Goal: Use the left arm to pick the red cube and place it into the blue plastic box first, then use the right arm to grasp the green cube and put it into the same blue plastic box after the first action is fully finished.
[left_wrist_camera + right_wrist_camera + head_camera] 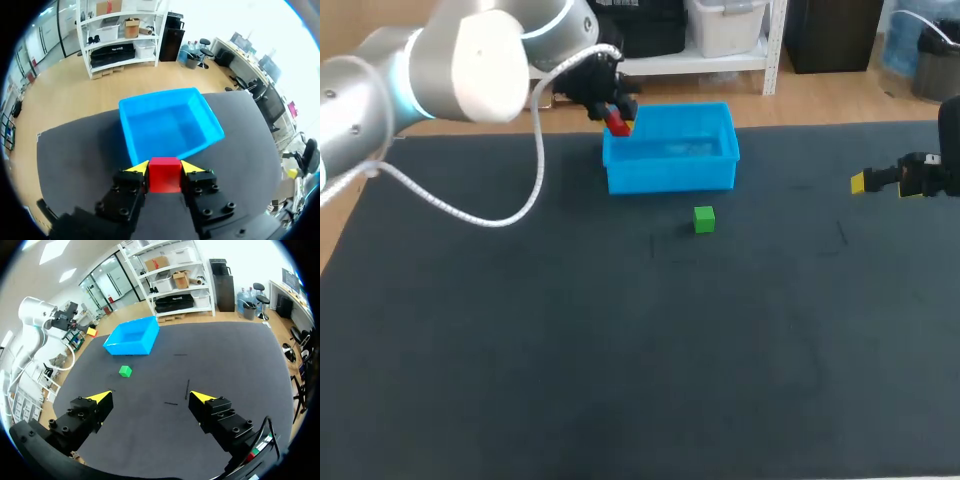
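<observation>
- One blue plastic box stands far in the middle, its bare floor showing.
- One small red cube is pinched by the left gripper at the box's left rim.
- One small green cube lies just nearer than the box; the right gripper is spread wide, holding nothing.

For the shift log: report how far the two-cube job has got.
Done: nothing, the blue box is empty. In hand: the left gripper is shut on the red cube at the box's rim, not released. Left: drop it, then the open right gripper takes the green cube.
</observation>
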